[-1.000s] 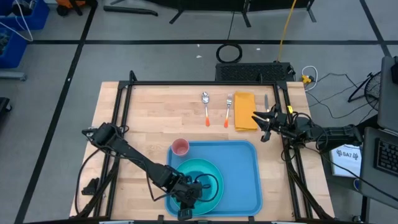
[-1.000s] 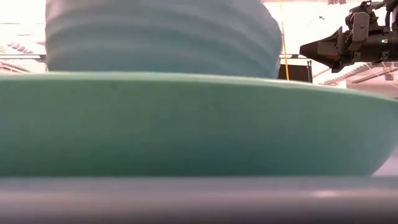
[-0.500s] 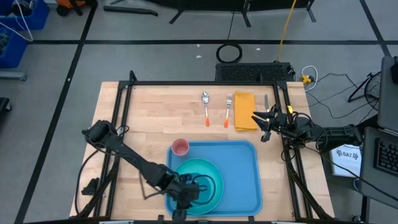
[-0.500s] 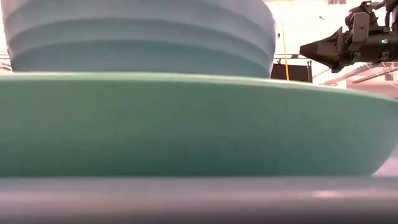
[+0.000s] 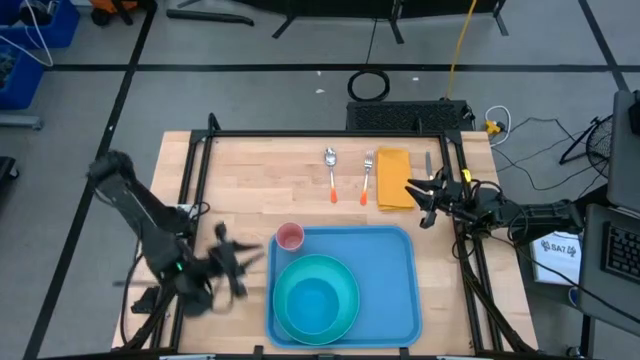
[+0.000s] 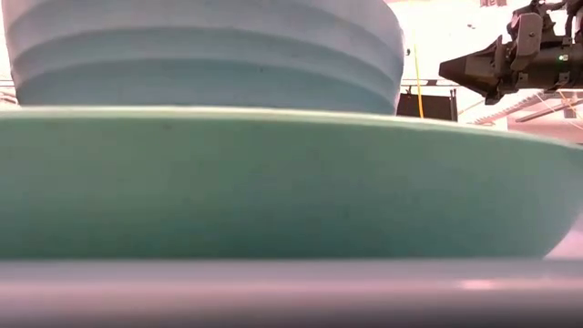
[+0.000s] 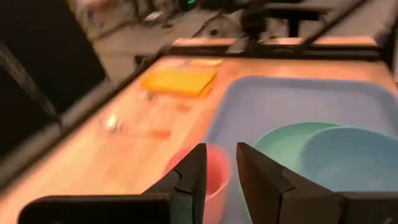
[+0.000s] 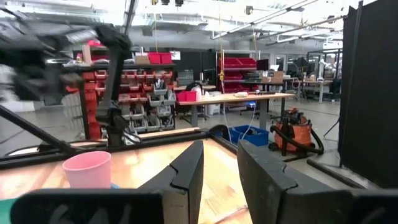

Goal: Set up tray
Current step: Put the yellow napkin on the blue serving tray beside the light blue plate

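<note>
your left gripper, fingers slightly parted and empty, sits just short of the pink cup and tray; your right gripper waits, fingers parted.

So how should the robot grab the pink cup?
Pinch the pink cup by its rim from above, one finger inside its open mouth. It stands upright close against the tray's corner, so side room is tight. The left gripper is nearest.
</note>
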Robot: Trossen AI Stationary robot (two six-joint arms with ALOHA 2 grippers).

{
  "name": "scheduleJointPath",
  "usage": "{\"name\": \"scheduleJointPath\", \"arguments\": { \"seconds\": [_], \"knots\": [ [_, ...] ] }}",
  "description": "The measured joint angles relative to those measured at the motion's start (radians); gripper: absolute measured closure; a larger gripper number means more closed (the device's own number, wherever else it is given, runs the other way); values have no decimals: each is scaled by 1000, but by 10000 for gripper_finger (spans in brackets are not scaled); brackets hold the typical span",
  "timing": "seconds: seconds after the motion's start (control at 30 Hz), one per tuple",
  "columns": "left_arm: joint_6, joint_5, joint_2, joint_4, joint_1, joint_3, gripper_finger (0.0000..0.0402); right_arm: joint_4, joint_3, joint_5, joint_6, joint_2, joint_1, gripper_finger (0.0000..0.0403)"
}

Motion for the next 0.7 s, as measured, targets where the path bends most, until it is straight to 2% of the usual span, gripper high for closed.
{"name": "scheduleJointPath", "arguments": {
  "seconds": [0.07,0.13,0.27,0.33,0.43,0.7],
  "knots": [
    [-67,38,-125,104,33,-160,309,12,0,0,0,1,0,314],
    [-27,122,-231,254,81,-303,309,26,0,0,0,0,0,314],
    [251,273,-409,596,152,-512,309,39,0,0,3,0,0,314],
    [377,325,-485,689,189,-591,309,27,0,0,3,1,0,314],
    [470,393,-605,750,261,-686,309,21,0,1,8,1,0,314],
    [492,623,-865,761,484,-864,309,44,0,0,26,1,0,314]
  ]
}}
